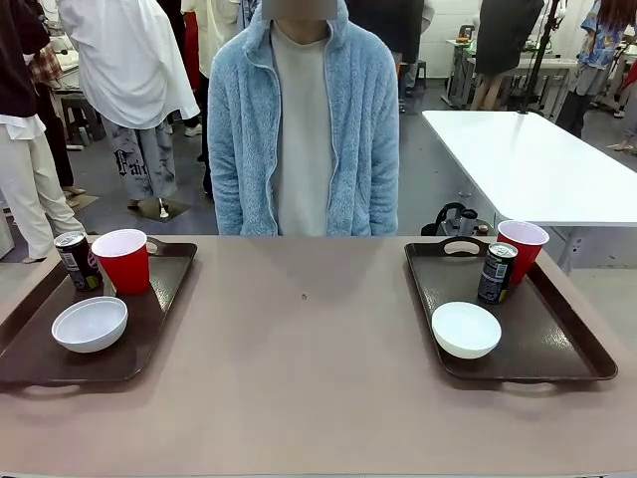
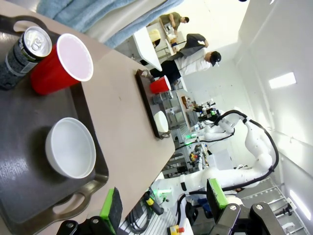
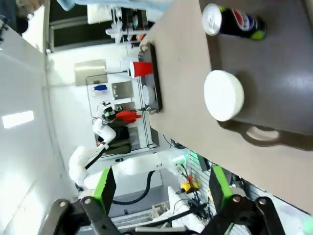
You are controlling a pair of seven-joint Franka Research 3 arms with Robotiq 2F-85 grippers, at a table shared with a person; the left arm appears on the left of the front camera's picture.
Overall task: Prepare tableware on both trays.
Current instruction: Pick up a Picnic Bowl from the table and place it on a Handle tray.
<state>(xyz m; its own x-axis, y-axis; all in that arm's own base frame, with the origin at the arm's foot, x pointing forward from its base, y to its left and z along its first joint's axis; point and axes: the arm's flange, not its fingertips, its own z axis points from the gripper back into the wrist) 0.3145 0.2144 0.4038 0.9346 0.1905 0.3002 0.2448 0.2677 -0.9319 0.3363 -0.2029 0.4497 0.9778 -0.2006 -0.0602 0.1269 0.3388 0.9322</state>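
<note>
Across the beige worktop a person in a light blue fleece jacket stands at the far side, and two dark brown trays lie at the two ends, the left tray and the right tray. On the left tray a red cup stands just beside a black can, with a white bowl nearer the robot; the right tray carries another red cup, another black can and a second white bowl. Both the left gripper and the right gripper hang wide apart off the worktop's edge, with nothing between the green pads.
</note>
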